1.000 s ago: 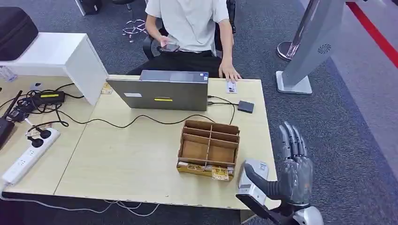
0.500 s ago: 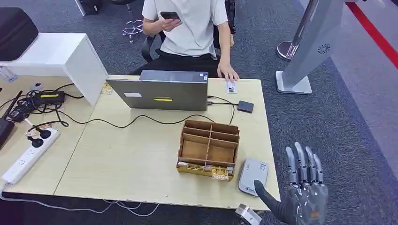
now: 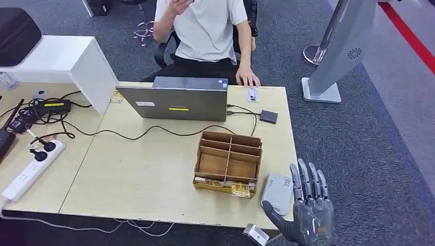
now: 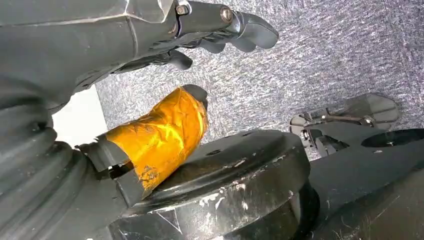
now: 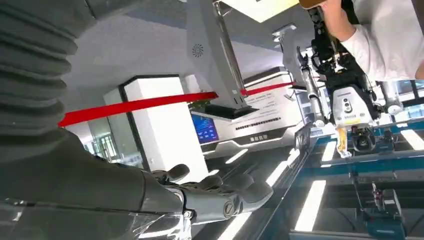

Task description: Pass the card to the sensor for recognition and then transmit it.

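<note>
A small part of the grey sensor [image 3: 277, 193] hides behind the right robot hand [image 3: 309, 215].

Matt wood table [image 3: 154, 169]; cardboard box [image 3: 228, 163] (rough carpet [image 3: 369, 133]).

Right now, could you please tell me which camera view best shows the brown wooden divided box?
The head view: the brown wooden divided box sits whole on the table. The wrist views show carpet and a ceiling instead.
</note>
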Available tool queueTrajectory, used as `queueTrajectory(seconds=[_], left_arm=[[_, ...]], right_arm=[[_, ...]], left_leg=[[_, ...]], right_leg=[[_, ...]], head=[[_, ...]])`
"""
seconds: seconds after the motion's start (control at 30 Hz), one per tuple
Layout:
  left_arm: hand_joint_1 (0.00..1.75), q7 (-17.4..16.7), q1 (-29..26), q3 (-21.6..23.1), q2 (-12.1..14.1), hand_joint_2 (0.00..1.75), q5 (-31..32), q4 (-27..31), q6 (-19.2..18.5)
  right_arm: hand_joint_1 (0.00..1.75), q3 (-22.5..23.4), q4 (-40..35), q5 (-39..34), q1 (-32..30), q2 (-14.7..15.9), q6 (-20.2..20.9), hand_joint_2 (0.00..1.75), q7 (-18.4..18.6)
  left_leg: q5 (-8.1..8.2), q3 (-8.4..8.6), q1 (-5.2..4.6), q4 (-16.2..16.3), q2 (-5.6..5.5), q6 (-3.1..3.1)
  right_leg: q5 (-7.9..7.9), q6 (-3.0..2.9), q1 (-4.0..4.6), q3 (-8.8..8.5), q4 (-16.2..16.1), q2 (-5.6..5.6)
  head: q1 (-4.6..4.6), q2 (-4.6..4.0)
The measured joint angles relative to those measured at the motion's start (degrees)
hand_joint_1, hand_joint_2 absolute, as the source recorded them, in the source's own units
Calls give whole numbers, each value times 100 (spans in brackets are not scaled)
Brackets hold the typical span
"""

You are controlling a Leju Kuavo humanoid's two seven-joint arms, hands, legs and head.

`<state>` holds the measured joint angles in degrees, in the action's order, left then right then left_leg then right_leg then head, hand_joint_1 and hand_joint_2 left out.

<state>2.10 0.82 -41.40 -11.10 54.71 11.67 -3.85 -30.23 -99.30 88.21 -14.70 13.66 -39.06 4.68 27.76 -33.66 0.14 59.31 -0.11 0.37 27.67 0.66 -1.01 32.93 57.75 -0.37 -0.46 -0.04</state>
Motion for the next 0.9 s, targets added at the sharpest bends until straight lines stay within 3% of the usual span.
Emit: queueTrajectory(seconds=[0.4,0.9], left_arm=[[0,15,5,0,0,175,96,0,-11],[0,28,11,0,0,175,133,0,-20]], right_arm=[[0,-470,496,-28,259,-2,0,175,166],[0,-997,1349,-289,460,-179,-2,175,-20]], left_leg=[[-1,1,0,0,0,0],[0,0,0,0,0,0]], right_leg=[[0,0,0,0,0,1],[1,-1,0,0,0,0]], head=[[2,-2],[2,0]])
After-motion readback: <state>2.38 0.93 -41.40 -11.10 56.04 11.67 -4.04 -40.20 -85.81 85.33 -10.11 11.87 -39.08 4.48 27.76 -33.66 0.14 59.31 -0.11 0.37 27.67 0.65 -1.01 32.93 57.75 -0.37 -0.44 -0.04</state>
